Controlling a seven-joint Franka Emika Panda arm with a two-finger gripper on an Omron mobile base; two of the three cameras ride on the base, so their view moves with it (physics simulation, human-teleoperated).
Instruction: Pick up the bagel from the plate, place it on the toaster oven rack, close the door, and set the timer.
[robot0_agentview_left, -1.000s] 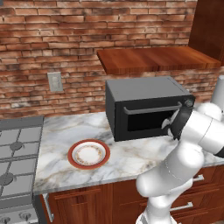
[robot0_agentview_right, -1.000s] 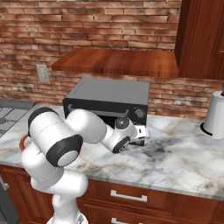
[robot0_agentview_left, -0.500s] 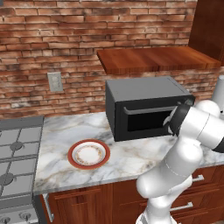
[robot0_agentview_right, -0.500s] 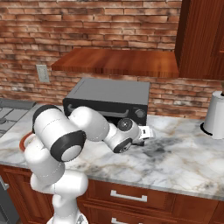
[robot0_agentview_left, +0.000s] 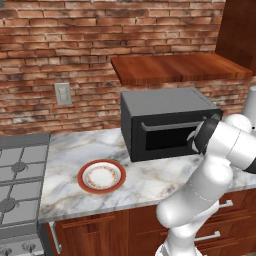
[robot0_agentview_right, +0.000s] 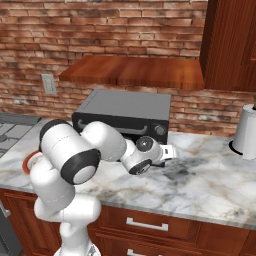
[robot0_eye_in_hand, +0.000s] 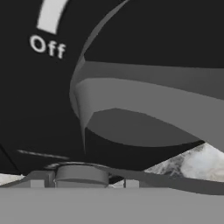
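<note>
Kitchen, stove (robot0_agentview_left: 17, 175), marble counter (robot0_agentview_left: 150, 180), brick wall (robot0_agentview_left: 75, 45)

Glossy white rounded arm (robot0_agentview_right: 75, 155) segments, black bands at the joints; dark grey disc on wrist

Marble counter (robot0_agentview_left: 150, 182) below a brick wall (robot0_agentview_left: 75, 45), with a stove (robot0_agentview_left: 17, 175) at its left end. Wooden shelf (robot0_agentview_left: 175, 67) overhead, wall outlet (robot0_agentview_left: 63, 93) beside it, white paper towel roll (robot0_agentview_right: 246, 132) far right.

Matt dark toaster oven (robot0_agentview_left: 165, 122), marble counter (robot0_agentview_left: 145, 182)
</note>
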